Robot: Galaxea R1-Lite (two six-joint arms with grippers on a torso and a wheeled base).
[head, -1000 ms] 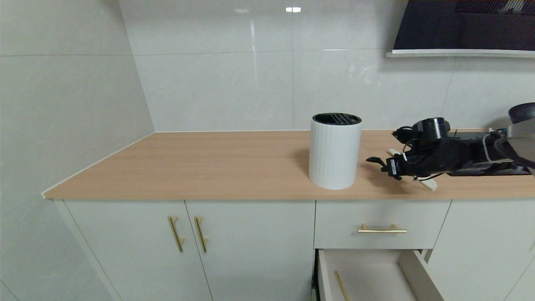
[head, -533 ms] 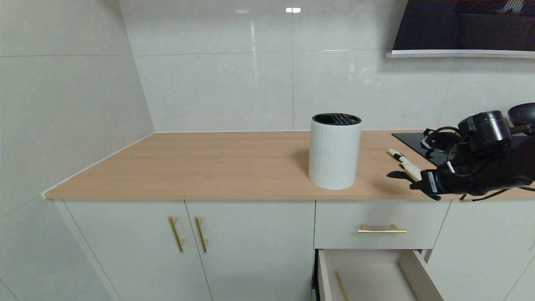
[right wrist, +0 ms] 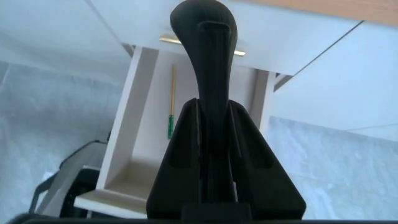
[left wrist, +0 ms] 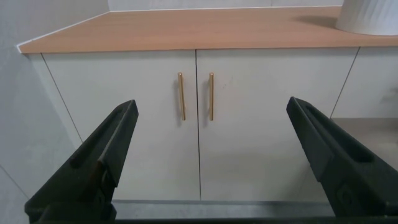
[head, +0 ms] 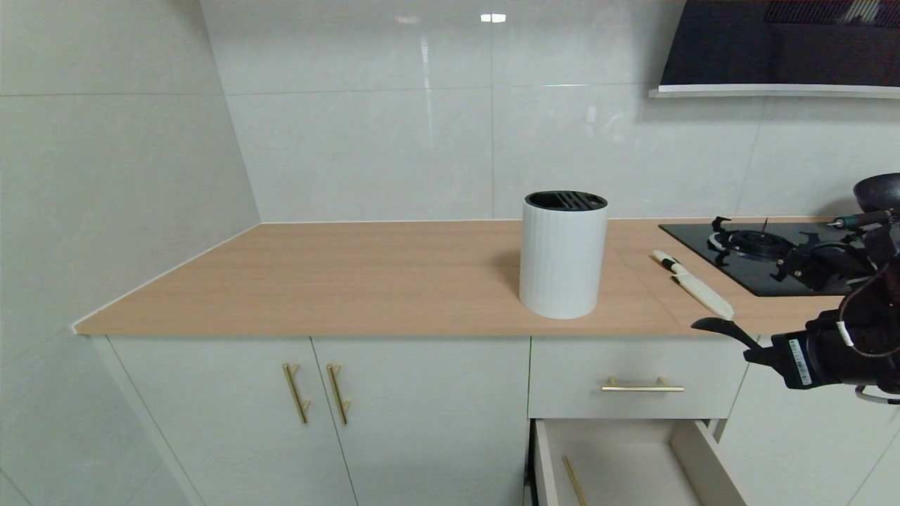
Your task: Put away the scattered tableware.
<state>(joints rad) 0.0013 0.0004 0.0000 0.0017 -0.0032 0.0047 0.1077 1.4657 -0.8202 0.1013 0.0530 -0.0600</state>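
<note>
A slim cream-coloured knife (head: 692, 284) lies flat on the wooden surface (head: 351, 281), just right of the white ribbed cylindrical holder (head: 563, 256), its broader end near the front edge. It looks light, stiff and smooth. Lying flat, it probably needs a pinch across its width at the narrower far end, away from any cutting edge. The right gripper (head: 721, 329) hangs below and in front of that edge, near the knife but not touching it, with its jaws closed on a black spoon-like utensil. The left gripper (left wrist: 211, 107) faces the cabinet doors (left wrist: 196, 118), well apart from the knife, with its jaws spread wide and empty.
</note>
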